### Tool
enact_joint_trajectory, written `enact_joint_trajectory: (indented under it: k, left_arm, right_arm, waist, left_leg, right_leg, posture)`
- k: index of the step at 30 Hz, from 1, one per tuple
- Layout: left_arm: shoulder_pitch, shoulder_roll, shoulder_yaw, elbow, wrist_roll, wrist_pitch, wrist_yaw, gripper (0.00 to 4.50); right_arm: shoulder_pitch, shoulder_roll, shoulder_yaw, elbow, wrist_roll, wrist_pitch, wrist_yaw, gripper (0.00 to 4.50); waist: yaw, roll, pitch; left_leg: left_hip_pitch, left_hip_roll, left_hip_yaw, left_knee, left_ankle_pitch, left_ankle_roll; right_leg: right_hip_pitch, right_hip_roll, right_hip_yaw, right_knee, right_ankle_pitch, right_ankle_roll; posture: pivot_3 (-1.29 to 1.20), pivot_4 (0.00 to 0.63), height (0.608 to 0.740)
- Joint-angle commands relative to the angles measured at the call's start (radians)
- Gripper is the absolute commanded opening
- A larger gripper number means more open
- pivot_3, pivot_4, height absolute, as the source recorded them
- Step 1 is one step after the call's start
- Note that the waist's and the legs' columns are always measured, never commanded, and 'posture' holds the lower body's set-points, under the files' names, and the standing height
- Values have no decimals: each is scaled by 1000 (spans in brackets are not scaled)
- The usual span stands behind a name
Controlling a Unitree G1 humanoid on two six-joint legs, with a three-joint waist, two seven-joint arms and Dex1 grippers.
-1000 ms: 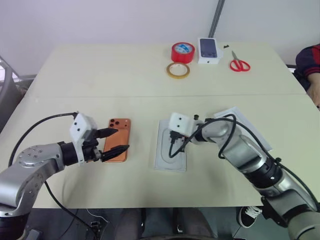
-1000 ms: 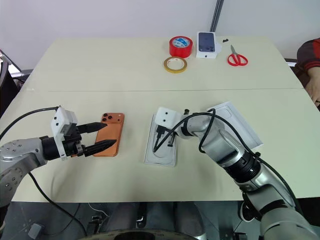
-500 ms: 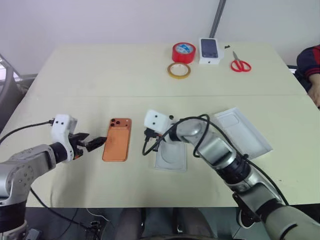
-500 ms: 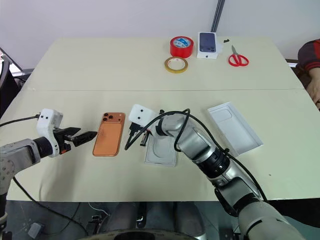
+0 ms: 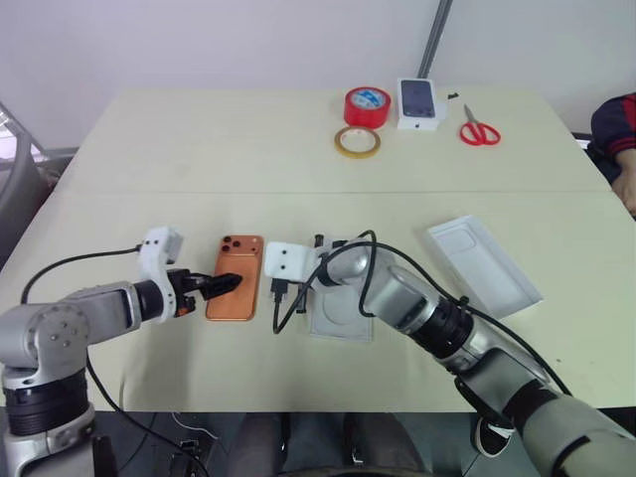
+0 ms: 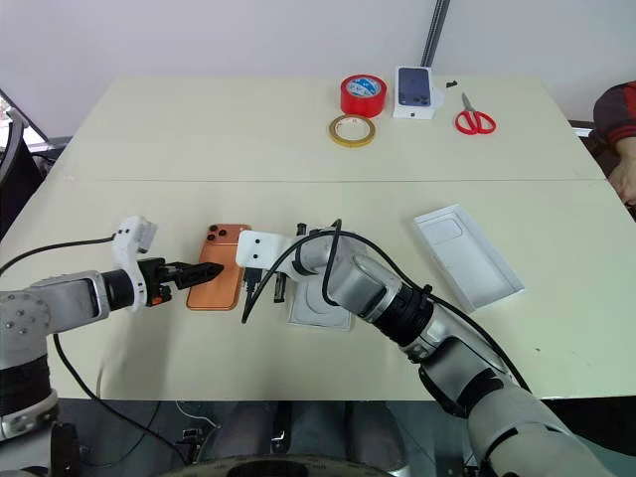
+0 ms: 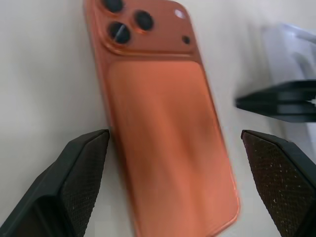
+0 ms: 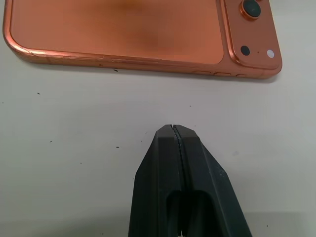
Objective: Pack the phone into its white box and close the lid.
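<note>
The phone (image 5: 236, 276) lies flat on the table (image 5: 199, 149), the left tool (image 7: 173, 148) spread wide astride it, the right tool (image 8: 177, 136) pinched together just beside; a shallow grip could skid it sideways.

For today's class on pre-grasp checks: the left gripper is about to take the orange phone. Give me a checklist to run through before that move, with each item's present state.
1. Left gripper open wide enough to span the phone: ok.
2. Phone lies flat on the table, back up: ok.
3. Left fingers already touching the phone's edges: cannot tell.
4. Right gripper shut and apart from the phone: ok.
5. Insert tray free to receive: not ok, the right arm lies over it.
6. Lid off and set aside: ok.
</note>
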Motion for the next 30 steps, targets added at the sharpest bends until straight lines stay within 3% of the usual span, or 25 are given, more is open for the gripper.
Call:
enact_joint_trajectory:
  k: [1,11,22,30]
  left_arm:
    - [14,-68,-78,-20,-34,100,-1,4491]
    - [-24,-180,-25,16,-104,111,61,4491]
    - [-50,-170,-19,39,-220,111,150,4491]
    - [-80,-190,81,116,-201,111,222,4491]
  right_arm:
    - [3,14,1,-27,-10,-3,11,0]
    - [37,-1,-11,-60,-23,19,18,0]
    - [46,2,-19,-59,-32,19,26,0]
    - [47,-3,-22,-59,-35,18,28,0]
  waist:
    - [2,0,0]
    - [8,1,-5]
    - [1,1,-6]
    - [-1,1,-5]
  left_leg:
    - [0,0,0,0,1,-3]
    - [2,-2,-1,0,1,-2]
    - [2,-2,-2,0,2,-3]
    - [2,-2,-2,0,2,-3]
  right_leg:
    - [0,0,0,0,0,0]
    - [4,-1,0,-1,0,0]
    - [3,-1,0,-2,0,0]
    - [3,-1,0,-2,0,0]
  posture:
    - [0,150,740]
    - [0,150,740]
    - [0,150,740]
    - [0,150,740]
